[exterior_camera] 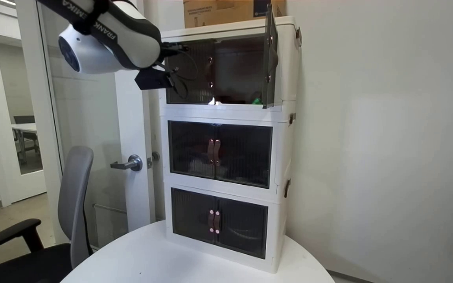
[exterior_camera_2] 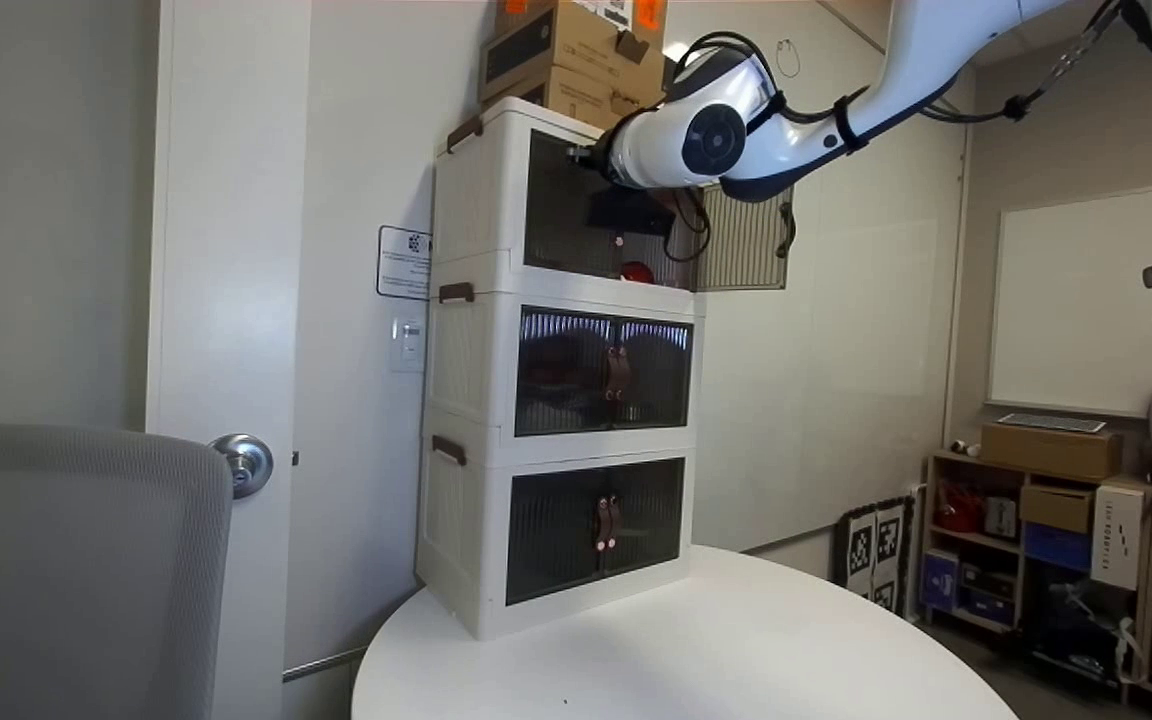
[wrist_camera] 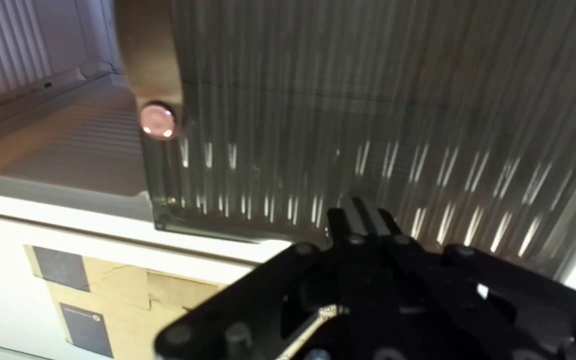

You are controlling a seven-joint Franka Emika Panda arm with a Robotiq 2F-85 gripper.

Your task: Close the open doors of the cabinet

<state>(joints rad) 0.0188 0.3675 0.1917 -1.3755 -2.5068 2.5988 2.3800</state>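
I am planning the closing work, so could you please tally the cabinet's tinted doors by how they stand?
Swung wide open: 1 (the open top-tier door)
Shut or nearly so, hard to tell which: 1 (the other top-tier door)
Shut: 4 (two middle-tier doors, two bottom-tier doors)
Total: 6

The tall white three-tier plastic cabinet [exterior_camera: 226,113] has a smooth, softly satin front. The top tier's dark smoky see-through door panels [wrist_camera: 318,125] look like plastic, glossy and finely ribbed, catching bright streaks in the wrist view. The brown curved strap handle [wrist_camera: 150,55] is smooth and leather-like, its round pinkish rivet [wrist_camera: 157,121] like polished metal. The round white worktop [exterior_camera_2: 716,640] is smooth, the tan rectangular cardboard boxes [exterior_camera_2: 581,55] matt, the grey mesh-cloth chair back [exterior_camera_2: 76,570] matt, and the black jointed pincer [wrist_camera: 365,215] mostly dull.
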